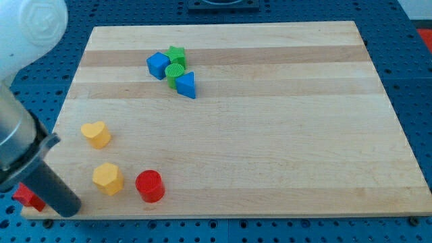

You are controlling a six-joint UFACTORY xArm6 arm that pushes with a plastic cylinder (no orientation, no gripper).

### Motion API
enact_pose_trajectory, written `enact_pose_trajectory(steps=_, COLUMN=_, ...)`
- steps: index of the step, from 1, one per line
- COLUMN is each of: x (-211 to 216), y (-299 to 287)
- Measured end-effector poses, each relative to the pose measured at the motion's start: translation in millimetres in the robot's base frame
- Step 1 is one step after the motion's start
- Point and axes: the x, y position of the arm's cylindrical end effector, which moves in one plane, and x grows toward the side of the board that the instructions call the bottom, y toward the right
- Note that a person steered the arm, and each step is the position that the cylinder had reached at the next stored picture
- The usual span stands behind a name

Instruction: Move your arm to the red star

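Note:
The red star [25, 196] sits at the bottom left corner of the wooden board [270, 135], partly hidden behind my dark rod. My tip [67, 210] rests at the board's bottom left edge, just right of the red star and close to touching it. A yellow hexagon [107, 178] and a red cylinder [150, 186] lie to the tip's right.
A yellow heart [96, 134] lies at the left side. At the top left centre is a cluster: a blue cube [158, 65], a green star [177, 55], a green cylinder [175, 73] and a blue triangle [187, 84]. The arm's white body [27, 27] fills the top left corner.

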Motion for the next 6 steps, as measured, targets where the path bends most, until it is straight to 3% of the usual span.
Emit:
enact_pose_trajectory(steps=2, x=-76.6, y=-26.7)
enact_pose_trajectory(steps=3, x=-86.2, y=-80.8)
enact_pose_trajectory(steps=6, x=-66.4, y=-82.3)
